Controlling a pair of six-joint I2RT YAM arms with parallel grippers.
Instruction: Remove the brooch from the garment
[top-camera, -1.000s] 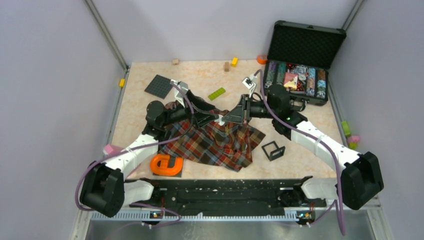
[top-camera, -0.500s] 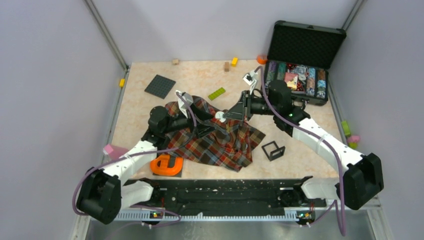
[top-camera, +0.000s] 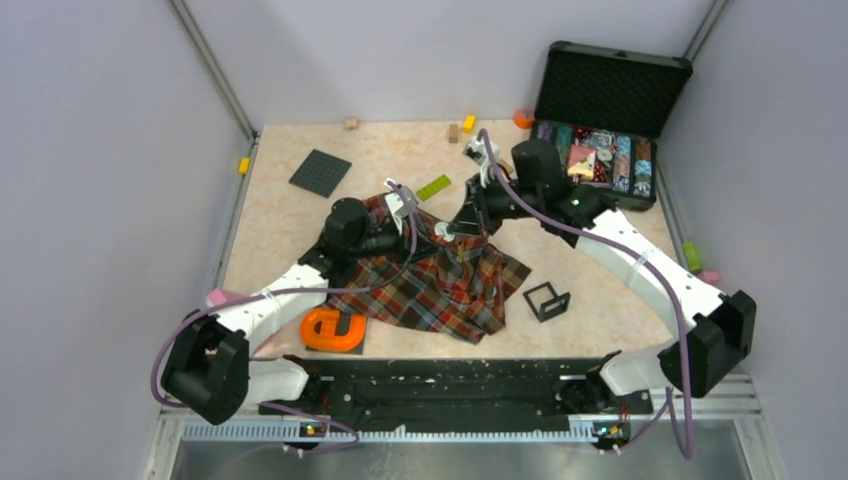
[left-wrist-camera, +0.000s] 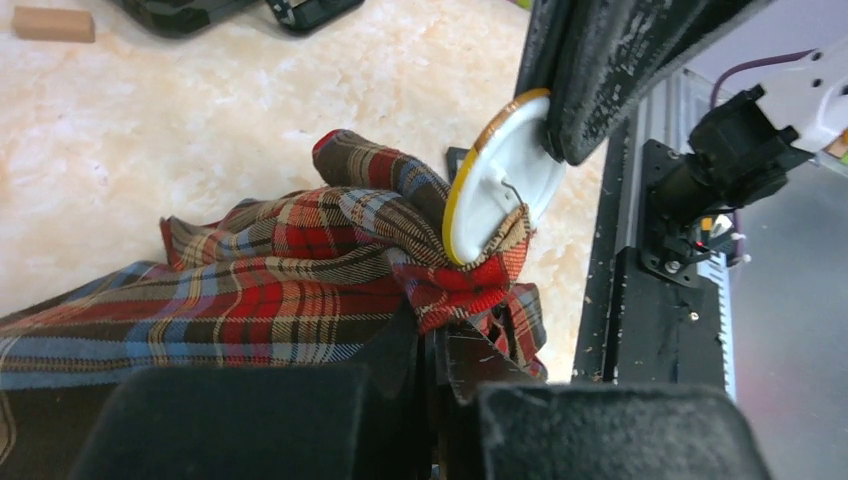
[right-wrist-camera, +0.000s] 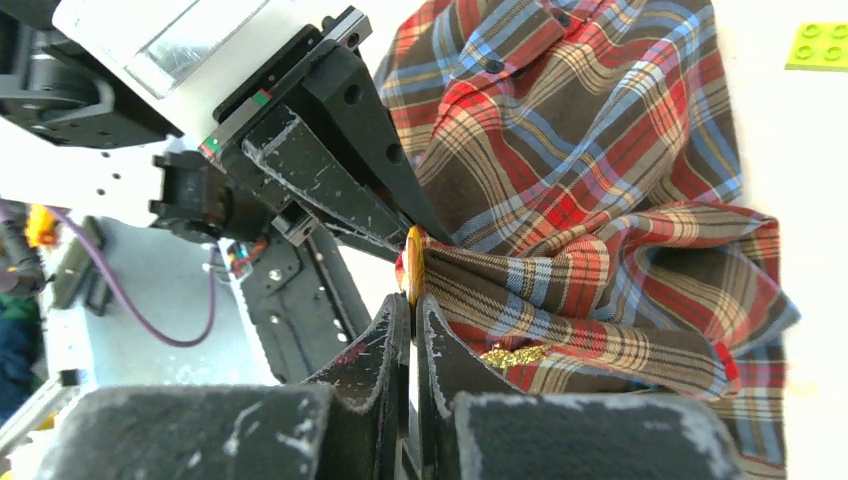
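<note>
The garment, a plaid shirt, lies crumpled mid-table, with one fold pulled up between the two arms. The brooch, a white disc with a gold rim, stands on edge at the top of that fold and shows as a small white spot from above. My right gripper is shut on the brooch's edge. My left gripper is shut on the bunched red cloth directly under the disc. From above, the left gripper and right gripper meet tip to tip.
An open black case of poker chips stands at the back right. A black square plate and a green brick lie behind the shirt. An orange piece and a black frame cube sit near the front.
My left gripper moved down to the brooch and shut on the cloth under it. The right gripper shifted slightly back and left, still holding the brooch.
</note>
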